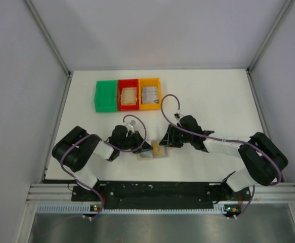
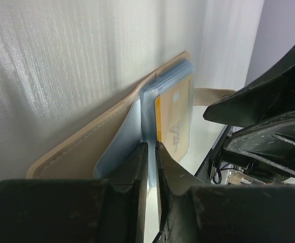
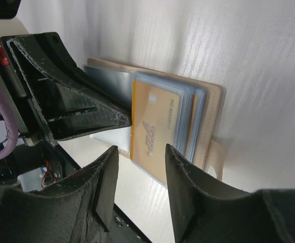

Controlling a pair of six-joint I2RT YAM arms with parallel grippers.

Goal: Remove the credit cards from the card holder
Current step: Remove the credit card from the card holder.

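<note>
Left gripper [image 2: 151,149] pinches card holder [image 2: 86,147] leaf; right gripper [image 3: 141,152] gapes over yellow card [image 3: 155,121], bins [image 1: 104,96] beyond

White worktop [image 1: 213,96]. Bears green bin [image 1: 106,94], red bin [image 1: 128,108], orange bin [image 1: 150,107] touching in a row far back. Nearer, an open wallet [image 1: 147,155].

1. A white surface [image 1: 213,96] fills the middle, evenly lit.
2. Plain pale grey walls [image 1: 152,30] enclose its far, left and right edges.
3. Aluminium posts [image 1: 48,35] rise at its far corners.
4. A slotted metal rail [image 1: 157,195] lines its near edge.
</note>
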